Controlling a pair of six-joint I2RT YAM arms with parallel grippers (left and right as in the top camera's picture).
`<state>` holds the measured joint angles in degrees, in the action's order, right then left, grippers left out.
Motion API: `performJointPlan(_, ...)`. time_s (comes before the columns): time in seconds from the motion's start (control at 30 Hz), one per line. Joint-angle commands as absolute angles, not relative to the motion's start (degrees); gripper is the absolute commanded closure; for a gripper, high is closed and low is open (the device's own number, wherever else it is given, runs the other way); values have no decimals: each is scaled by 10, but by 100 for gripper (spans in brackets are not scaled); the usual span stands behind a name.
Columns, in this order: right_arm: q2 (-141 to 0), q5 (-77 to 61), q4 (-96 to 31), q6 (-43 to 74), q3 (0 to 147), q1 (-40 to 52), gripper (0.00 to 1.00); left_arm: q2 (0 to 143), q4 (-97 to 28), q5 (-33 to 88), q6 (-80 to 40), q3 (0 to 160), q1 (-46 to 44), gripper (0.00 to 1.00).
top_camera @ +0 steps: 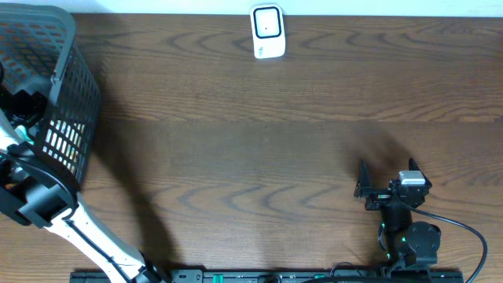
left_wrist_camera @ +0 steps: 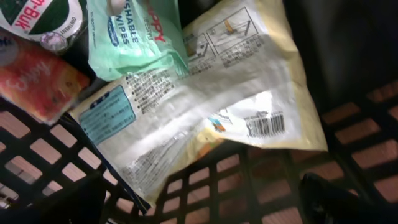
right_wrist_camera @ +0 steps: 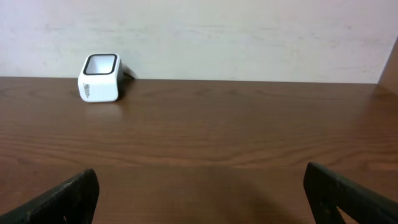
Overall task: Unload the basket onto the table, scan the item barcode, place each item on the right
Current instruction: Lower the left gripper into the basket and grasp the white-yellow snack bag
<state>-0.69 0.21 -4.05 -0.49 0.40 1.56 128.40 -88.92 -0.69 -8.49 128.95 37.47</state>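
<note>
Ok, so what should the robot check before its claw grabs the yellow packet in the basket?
1. Is the left claw open? Ok.
2. Does the barcode on the yellow packet face up? Ok.
3. Is the packet free to lift? Not ok: the green wipes pack lies over one corner.
4. Is the claw low enough to reach the packet? Cannot tell.
5. Is the scanner upright on the table? Ok.
6. Is the right claw open and far from the basket? Ok.
</note>
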Motion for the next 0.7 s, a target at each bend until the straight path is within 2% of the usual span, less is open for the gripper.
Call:
performJointPlan(0.0, -4, 5, -43, -9, 3, 18, 1, 1289, -884, -29, -73, 1281, 378, 2)
performJointPlan(0.23, -4, 5, -43, -9, 3, 18, 1, 1289, -886, 0, -76, 1281, 378, 2)
performJointPlan(0.4, -4, 5, -43, -9, 3, 18, 1, 1289, -900, -3, -35, 1277, 378, 2)
performJointPlan(0.67, -4, 5, -43, -9, 3, 18, 1, 1289, -914, -26, -34, 1267, 378, 2)
